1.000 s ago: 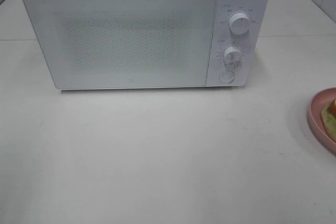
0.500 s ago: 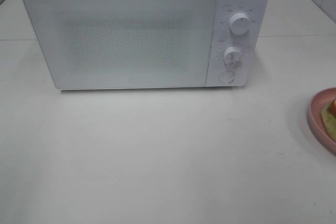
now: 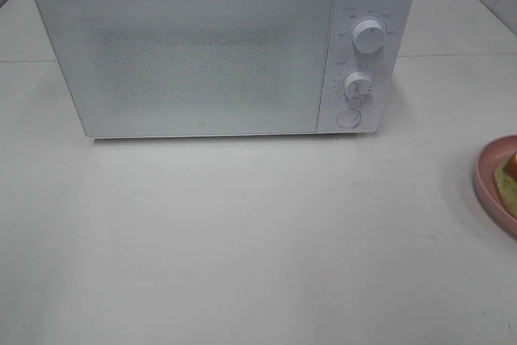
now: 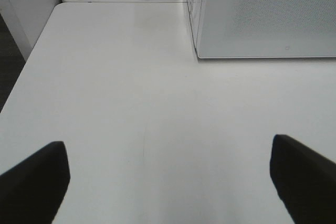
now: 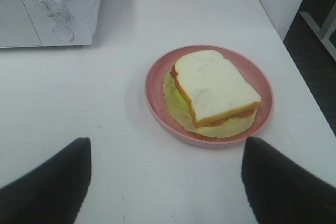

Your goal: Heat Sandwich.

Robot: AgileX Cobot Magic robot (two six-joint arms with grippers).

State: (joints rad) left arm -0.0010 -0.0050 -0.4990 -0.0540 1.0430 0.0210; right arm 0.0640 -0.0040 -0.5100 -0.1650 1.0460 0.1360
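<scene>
White table (image 3: 242, 240) holds shut microwave (image 3: 202, 46), plated sandwich (image 5: 214, 86).

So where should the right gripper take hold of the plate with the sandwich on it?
Probably the plate's bare rim on the side nearest the right gripper, coming in low along the table. The sandwich sits well inside the round plate, so the raised lip is free there, and the open jaws already face it. One finger over the lip and one under should lift it level.
</scene>
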